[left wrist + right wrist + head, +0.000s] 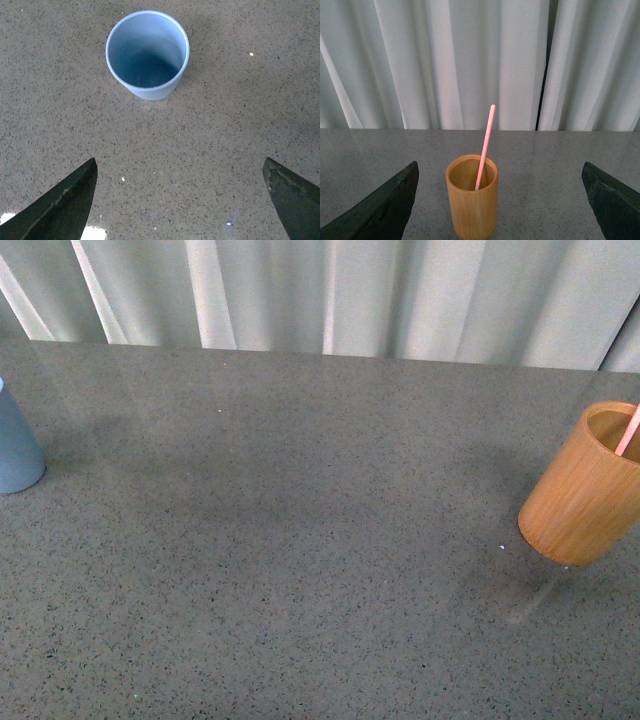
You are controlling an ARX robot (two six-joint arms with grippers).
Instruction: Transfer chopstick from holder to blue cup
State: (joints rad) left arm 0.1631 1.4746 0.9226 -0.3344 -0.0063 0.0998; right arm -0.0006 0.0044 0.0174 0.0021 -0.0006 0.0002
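The orange-brown holder (583, 485) stands at the table's right edge in the front view, with a pale pink chopstick (628, 432) leaning in it. In the right wrist view the holder (471, 202) stands upright ahead of my open right gripper (500, 202), the chopstick (485, 146) rising from it. The blue cup (17, 447) stands at the far left edge. In the left wrist view the cup (148, 54) is upright and empty, beyond my open left gripper (180, 202). Neither arm shows in the front view.
The grey speckled table (300, 540) stretches between cup and holder. White curtains (330, 295) hang behind the table's far edge.
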